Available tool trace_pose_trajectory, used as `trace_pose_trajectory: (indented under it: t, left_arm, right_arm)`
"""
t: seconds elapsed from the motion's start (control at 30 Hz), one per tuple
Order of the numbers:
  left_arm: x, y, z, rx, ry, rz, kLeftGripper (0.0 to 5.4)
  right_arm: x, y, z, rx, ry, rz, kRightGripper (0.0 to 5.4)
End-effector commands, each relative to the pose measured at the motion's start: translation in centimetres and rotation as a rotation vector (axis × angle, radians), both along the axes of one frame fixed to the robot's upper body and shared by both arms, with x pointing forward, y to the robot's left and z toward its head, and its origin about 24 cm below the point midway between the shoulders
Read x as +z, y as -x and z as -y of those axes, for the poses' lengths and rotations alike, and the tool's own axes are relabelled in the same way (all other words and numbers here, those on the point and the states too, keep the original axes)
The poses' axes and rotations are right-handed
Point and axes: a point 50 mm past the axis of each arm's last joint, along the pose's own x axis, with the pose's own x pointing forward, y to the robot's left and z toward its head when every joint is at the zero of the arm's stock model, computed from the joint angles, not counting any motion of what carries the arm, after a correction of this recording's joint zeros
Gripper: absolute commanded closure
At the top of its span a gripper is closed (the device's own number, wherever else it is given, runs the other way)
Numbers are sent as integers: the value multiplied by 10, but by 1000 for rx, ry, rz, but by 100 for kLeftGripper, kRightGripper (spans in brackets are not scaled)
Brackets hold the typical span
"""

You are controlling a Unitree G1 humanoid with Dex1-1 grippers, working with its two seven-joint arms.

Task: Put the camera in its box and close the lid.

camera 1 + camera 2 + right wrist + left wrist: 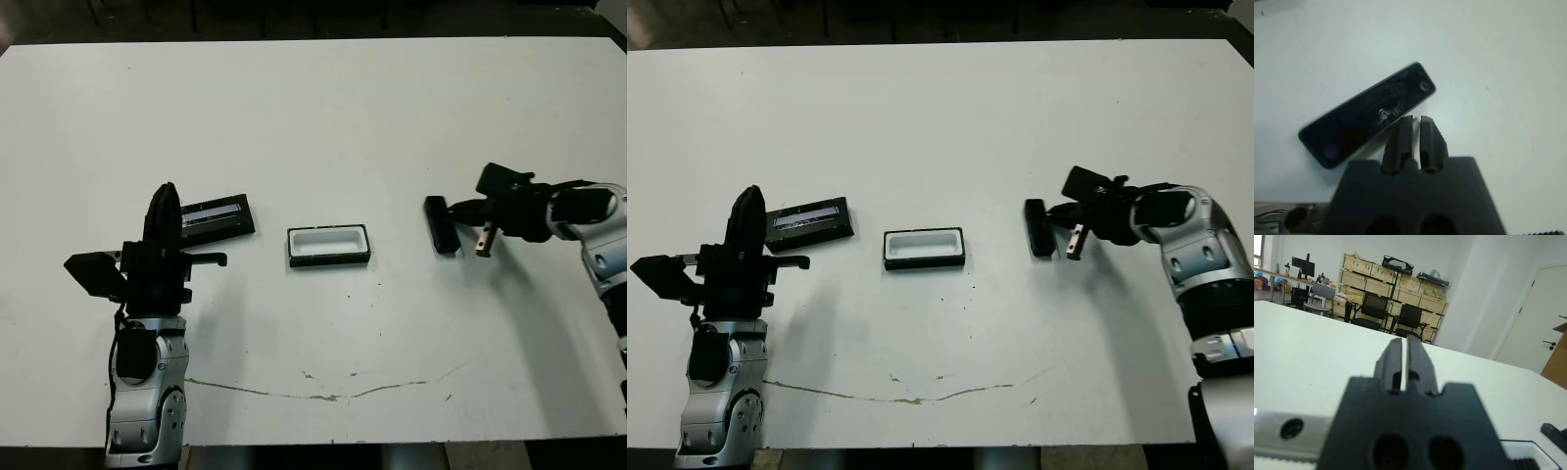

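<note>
Right gripper (pixel 1413 128) at table's right side, fingers pressed nearly together with only a thin slit between, holding nothing, tips just beside the camera (pixel 441 224). Camera flat on the white table (pixel 323 108), long axis running away from the robot, well right of the box (pixel 329 245), apart from it. In right wrist view, glossy black face up, small round marks near both ends.

Left gripper (pixel 1405 363) at table's left side, raised off the surface, fingers closed with a narrow sliver of gap, empty. Box open, white lining showing, near table centre, nothing inside. Lid (pixel 217 216) flat on table left of box, slightly angled, pale stripe up, close beside left gripper's fingers, apart from box. Thin dark crack line across table's near part.
</note>
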Motion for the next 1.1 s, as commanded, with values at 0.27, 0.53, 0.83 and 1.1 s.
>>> trace_pose_trajectory:
  t: [0.27, 0.53, 0.83, 1.1]
  left_arm:
    - [-10, 3, -2, 12, -2, -46, 539]
    - [-12, 4, -2, 8, 10, -48, 539]
    - [-11, 2, -2, 11, -4, -43, 539]
    - [-9, 3, -2, 11, 5, -38, 539]
  right_arm:
    - [-19, -6, -14, -6, 18, -90, 540]
    - [-8, -5, 6, -218, 29, 196, 540]
    - [20, 6, 23, -423, -224, 399, 540]
    - [42, 25, 15, -368, -436, 283, 540]
